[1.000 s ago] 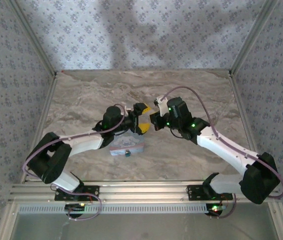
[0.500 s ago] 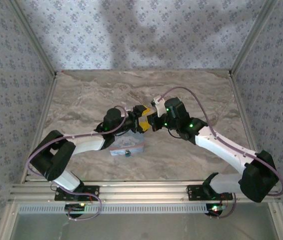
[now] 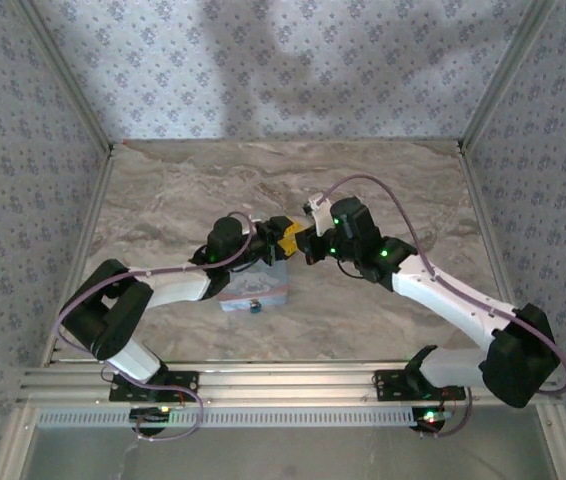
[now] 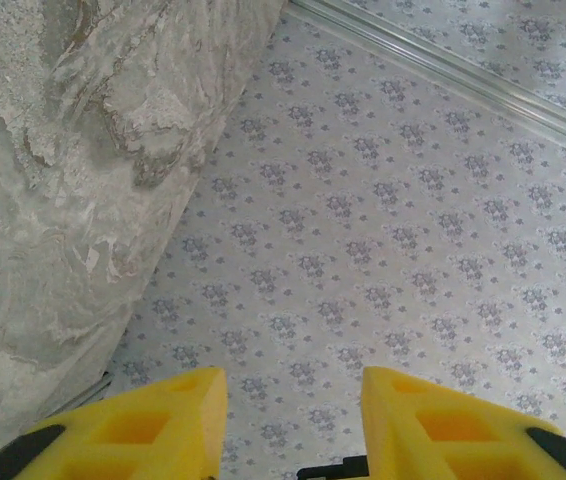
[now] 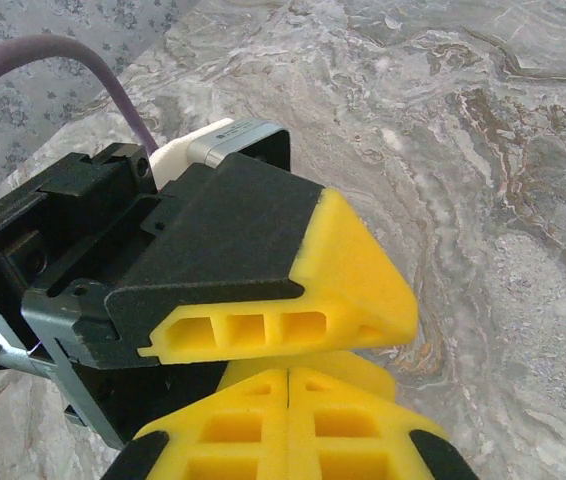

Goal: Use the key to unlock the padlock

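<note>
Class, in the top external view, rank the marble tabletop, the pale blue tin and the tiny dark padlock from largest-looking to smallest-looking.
1. marble tabletop, by far the largest.
2. pale blue tin, much smaller.
3. padlock, a tiny dark speck at the tin's near edge.

top view: bright, even, diffuse light from above. broad soft-edged grey shadows across the back wall (image 3: 263, 60); fainter shade on the marble surface (image 3: 163, 190) beneath the arms. mild softness throughout, fine detail lost.

left wrist view: flat, bright light. patterned wall (image 4: 383, 200) in sharp focus; pale patches of surface close to washed out. yellow tips of left claw (image 4: 293, 425) at bottom edge soft, out of focus.

right wrist view: bright, slightly warm. yellow foam of right claw (image 5: 290, 385) saturated, evenly lit; deep shade under the black housing. far surface a little soft; purple cable (image 5: 63, 60) blurred at upper left.
</note>
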